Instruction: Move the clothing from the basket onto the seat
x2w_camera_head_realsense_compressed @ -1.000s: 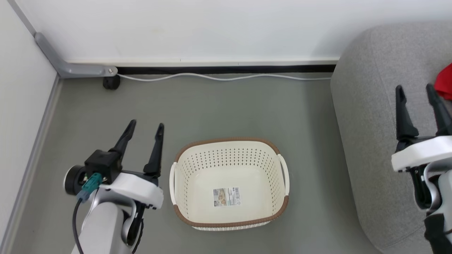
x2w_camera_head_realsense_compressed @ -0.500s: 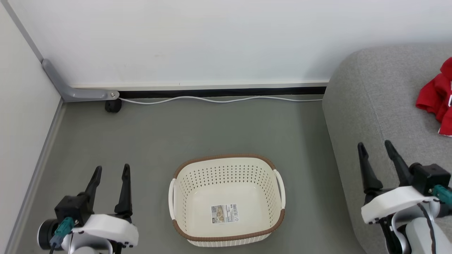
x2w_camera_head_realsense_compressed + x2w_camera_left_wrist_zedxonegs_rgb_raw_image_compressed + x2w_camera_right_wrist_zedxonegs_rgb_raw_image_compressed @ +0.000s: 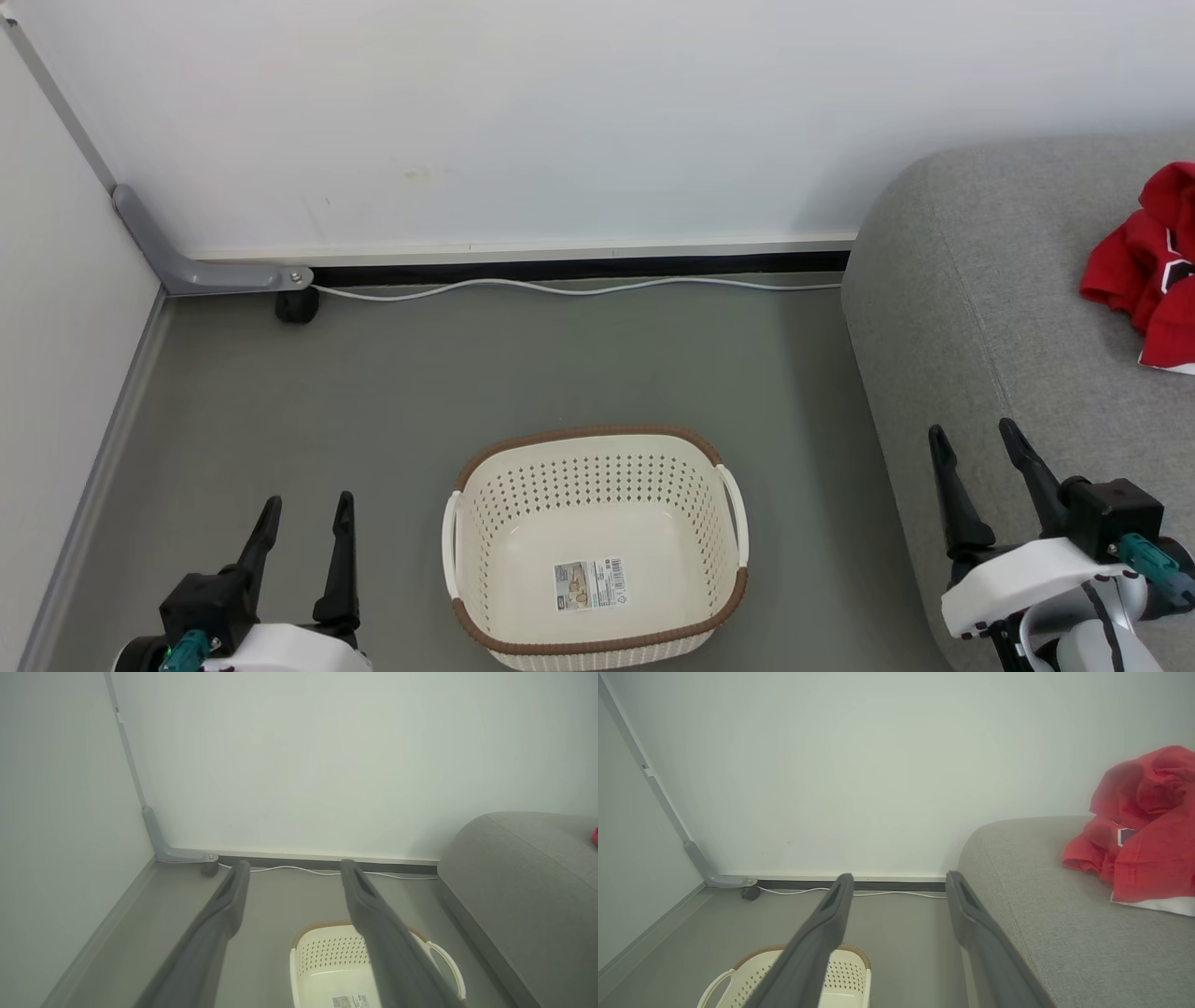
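Fingers (image 3: 342,551) of the left gripper (image 3: 308,509) are seen spread apart with nothing between them. They are held low at the near left, over grey floor (image 3: 560,364) just left of the basket (image 3: 588,433). The right gripper (image 3: 971,431) is likewise held with its fingers parted and empty, at the near right, against the near left part of the seat (image 3: 990,308).

The basket is set on the floor between the two grippers, touched by neither. Its bottom is shown bare but for a barcode sticker (image 3: 589,584). A strip of open floor is left between its right handle and the seat's rounded left edge.

The clothing (image 3: 1144,271) is found in a crumpled red heap on the seat at the far right, cut off by the picture's edge and well apart from the right gripper.

Beyond the basket, open floor is seen up to the far wall (image 3: 560,121), where a white cable (image 3: 560,287) is laid along the skirting. A grey bracket (image 3: 233,277) and a black caster (image 3: 297,306) are placed in the far left corner.
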Robot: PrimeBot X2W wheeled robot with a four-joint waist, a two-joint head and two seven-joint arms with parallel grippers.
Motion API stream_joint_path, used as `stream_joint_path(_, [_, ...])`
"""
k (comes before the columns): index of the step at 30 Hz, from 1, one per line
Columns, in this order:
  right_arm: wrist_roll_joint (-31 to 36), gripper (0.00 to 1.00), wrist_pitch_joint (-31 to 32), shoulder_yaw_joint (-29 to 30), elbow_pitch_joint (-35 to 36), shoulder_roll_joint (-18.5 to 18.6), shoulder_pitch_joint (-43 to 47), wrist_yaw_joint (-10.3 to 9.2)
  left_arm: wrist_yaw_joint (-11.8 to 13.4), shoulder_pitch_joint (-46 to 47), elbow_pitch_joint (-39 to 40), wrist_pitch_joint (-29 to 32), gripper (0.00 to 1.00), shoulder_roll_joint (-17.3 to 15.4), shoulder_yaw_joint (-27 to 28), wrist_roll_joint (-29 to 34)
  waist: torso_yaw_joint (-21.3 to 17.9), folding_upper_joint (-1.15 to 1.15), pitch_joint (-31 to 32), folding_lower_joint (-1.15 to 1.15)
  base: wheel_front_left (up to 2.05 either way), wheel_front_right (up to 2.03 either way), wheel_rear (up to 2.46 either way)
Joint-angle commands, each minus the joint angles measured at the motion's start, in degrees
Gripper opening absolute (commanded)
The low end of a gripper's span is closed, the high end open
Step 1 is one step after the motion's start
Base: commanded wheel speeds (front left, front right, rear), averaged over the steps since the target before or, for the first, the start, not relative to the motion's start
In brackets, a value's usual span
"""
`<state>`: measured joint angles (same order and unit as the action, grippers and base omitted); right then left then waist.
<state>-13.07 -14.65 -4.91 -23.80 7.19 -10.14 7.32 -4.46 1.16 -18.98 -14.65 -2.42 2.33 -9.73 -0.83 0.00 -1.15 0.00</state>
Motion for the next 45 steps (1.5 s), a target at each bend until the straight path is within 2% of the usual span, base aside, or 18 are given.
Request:
stream_joint_path(1, [0.6, 1.0, -0.35, -1.21, 1.66, 0.2, -0.47, 0.17, 0.49, 0.7, 1.68, -0.35, 1.0, -0.48, 1.33, -0.46, -0.08, 0.0, 0.04, 0.0, 0.0, 0.0, 0.0])
stream_joint_path(7, [1.03, 1.0, -0.35, -0.8, 1.82, -0.62, -0.09, 0.17, 0.96, 0.16, 1.35, -0.35, 1.0, -0.47, 0.11, -0.83, -0.37, 0.0, -0.05, 0.0, 0.0, 0.0, 0.0])
stream_joint_path(22, [1.25, 1.0, -0.35, -0.12, 1.77, -1.27, 0.02, 0.17, 0.17, 0.34, 0.71, -0.35, 1.0, -0.46, -0.89, -1.13, -0.39, 0.0, -0.16, 0.0, 0.0, 0.0, 0.0])
stream_joint_path(23, [1.15, 0.0, -0.35, -0.14, 1.78, -1.24, -0.05, 0.17, -0.02, 0.42, 0.73, -0.35, 0.0, -0.46, -1.11, -1.47, -0.41, 0.0, -0.23, 0.0, 0.0, 0.0, 0.0])
stream_joint_path(24, [0.57, 0.0, 0.01, 0.84, 0.3, -1.64, 1.09, 0.0, 0.16, -1.0, -0.61, 0.03, 0.0, 0.03, -2.65, -1.24, -0.4, 0.0, -0.21, 0.0, 0.0, 0.0, 0.0])
stream_joint_path(27, [0.35, 0.0, 0.09, 0.67, -1.55, -2.25, 2.42, 0.0, 0.15, -1.5, -2.66, 0.12, 0.0, 0.58, -2.71, -1.36, -0.39, 0.0, -0.21, 0.0, 0.0, 0.0, 0.0])
stream_joint_path(35, [-3.87, 0.0, 1.34, 1.35, -1.18, -2.43, 2.73, 0.01, -0.02, -1.17, -2.64, 1.48, 0.0, 0.6, -2.12, -5.65, -0.32, 0.0, 0.0, 0.13, 0.0, 0.0, 0.0])
stream_joint_path(39, [-6.45, 0.0, 1.97, 1.64, -0.79, -2.49, 2.82, 0.01, -0.13, -1.05, -2.32, 2.05, 0.0, 0.56, -2.02, -8.3, -0.28, 0.0, -0.06, 0.01, 0.0, 0.0, 0.0])
stream_joint_path(45, [-10.28, 0.0, 2.94, 2.13, -0.21, -2.59, 2.87, 0.02, -0.28, -0.77, -1.86, 2.96, 0.0, 0.51, -1.78, -12.22, -0.23, 0.0, -0.04, 0.0, 0.0, 0.0, 0.0])
